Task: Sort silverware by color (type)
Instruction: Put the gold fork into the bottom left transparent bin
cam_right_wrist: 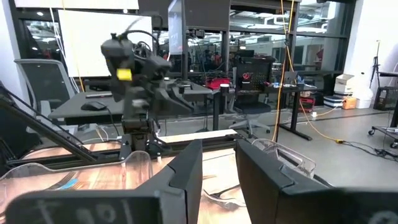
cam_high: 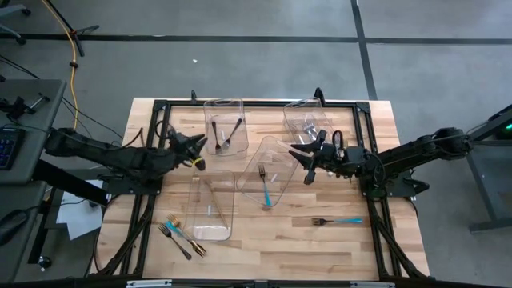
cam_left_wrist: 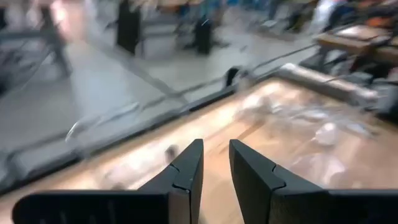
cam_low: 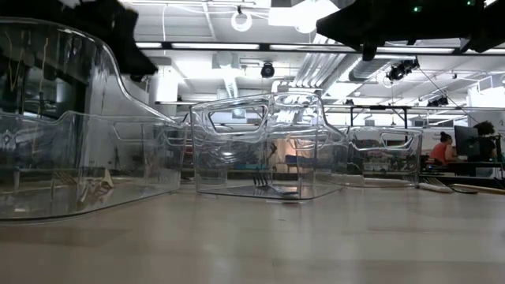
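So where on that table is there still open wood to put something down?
Bare wood runs along the near edge of the table, between the forks at the near left and the teal-handled fork. The middle is crowded: four clear bins sit close together there, both grippers beside them.
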Controlling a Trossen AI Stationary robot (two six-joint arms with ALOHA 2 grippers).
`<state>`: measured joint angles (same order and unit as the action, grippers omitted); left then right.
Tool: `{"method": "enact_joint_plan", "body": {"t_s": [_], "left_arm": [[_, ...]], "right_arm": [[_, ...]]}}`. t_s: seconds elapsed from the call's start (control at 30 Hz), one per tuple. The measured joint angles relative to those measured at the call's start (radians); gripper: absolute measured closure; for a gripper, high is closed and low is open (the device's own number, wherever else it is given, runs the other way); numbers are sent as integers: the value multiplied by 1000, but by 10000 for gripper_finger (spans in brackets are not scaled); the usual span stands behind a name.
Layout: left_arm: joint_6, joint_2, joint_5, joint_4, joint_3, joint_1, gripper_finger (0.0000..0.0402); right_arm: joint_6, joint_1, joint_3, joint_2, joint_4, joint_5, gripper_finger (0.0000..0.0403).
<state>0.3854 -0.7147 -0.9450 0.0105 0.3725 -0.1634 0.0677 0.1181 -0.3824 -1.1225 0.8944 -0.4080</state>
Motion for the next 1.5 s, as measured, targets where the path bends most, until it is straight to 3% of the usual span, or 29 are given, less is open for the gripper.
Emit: {"method": "enact_joint_plan", "body": {"t_s": [0.17, 0.27, 0.53, 0.63, 0.8, 1.0, 1.27, 1.5], "left_arm": [[240, 1, 121, 222, 0, 142, 330], [314, 9, 216, 253, 4, 209, 330], [484, -27, 627, 669, 130, 398, 329], [520, -52, 723, 738, 139, 437, 329], [512, -93, 788, 732, 132, 461, 329], [496, -140, 778, 731, 132, 463, 329], [583, -251, 783, 723, 132, 463, 330], [588, -357, 866, 644, 131, 462, 330]], "right_arm": [[0, 0, 0, 0, 0, 0, 311], [-8, 0, 0, 0, -1, 0, 311], [-45, 0, 0, 0, -1, 0, 311], [-45, 0, 0, 0, 0, 0, 311], [-68, 0, 0, 0, 0, 0, 311], [-68, 0, 0, 0, 0, 0, 311], [-68, 0, 0, 0, 0, 0, 311], [-71, 0, 0, 0, 0, 0, 311]]}}
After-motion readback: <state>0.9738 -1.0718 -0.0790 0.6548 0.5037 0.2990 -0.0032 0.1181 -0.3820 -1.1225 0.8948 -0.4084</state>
